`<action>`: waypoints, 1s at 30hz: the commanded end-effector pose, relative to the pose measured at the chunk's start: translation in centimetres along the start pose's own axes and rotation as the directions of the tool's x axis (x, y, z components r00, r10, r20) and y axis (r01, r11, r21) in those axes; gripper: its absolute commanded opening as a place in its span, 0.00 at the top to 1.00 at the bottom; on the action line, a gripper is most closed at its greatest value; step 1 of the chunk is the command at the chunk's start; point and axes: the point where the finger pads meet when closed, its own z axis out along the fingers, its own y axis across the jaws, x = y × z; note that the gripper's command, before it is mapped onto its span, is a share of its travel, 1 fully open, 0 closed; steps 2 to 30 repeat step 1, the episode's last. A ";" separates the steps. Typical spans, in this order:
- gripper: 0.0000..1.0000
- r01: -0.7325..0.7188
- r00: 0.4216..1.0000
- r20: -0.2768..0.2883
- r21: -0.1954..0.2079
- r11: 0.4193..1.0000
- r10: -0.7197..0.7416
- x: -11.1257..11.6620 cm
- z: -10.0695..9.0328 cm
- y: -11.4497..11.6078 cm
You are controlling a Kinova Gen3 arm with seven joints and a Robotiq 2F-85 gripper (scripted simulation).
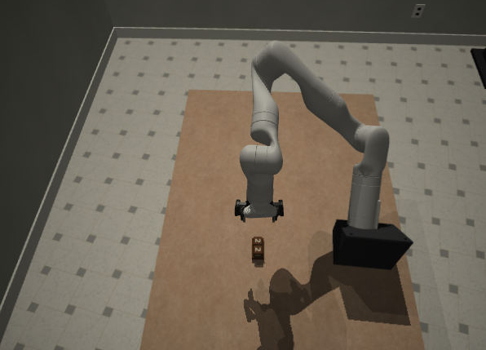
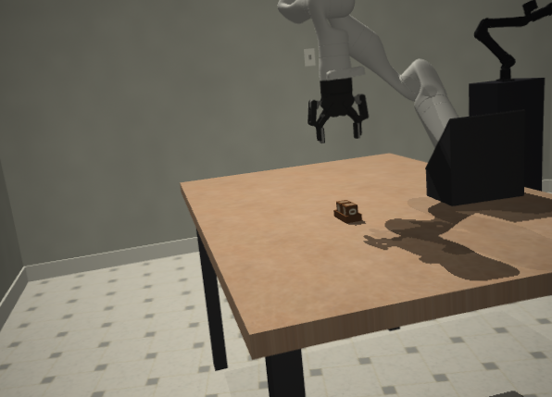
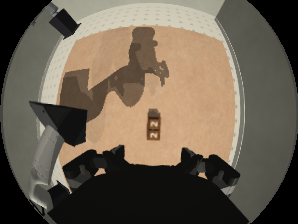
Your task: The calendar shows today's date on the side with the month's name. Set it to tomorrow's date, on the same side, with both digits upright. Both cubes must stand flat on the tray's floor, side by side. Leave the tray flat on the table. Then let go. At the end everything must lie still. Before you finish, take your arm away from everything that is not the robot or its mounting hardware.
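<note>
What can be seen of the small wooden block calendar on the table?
The small brown wooden block calendar has two cubes side by side in a darker low tray, which lies flat on the tan wooden table. From above, both cubes' top faces show a pale mark, seemingly a 2. One side face carries a pale rounded mark, unreadable. Nothing touches it; the open black gripper hangs high above the table, roughly straight over the calendar.
</note>
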 end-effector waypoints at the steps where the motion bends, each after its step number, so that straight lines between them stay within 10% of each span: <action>1: 0.00 0.000 1.000 -0.001 -0.002 1.000 0.000 0.0 -0.1 0.0; 30: 0.00 0.000 1.000 -0.001 -0.002 1.000 0.000 0.0 -0.1 0.0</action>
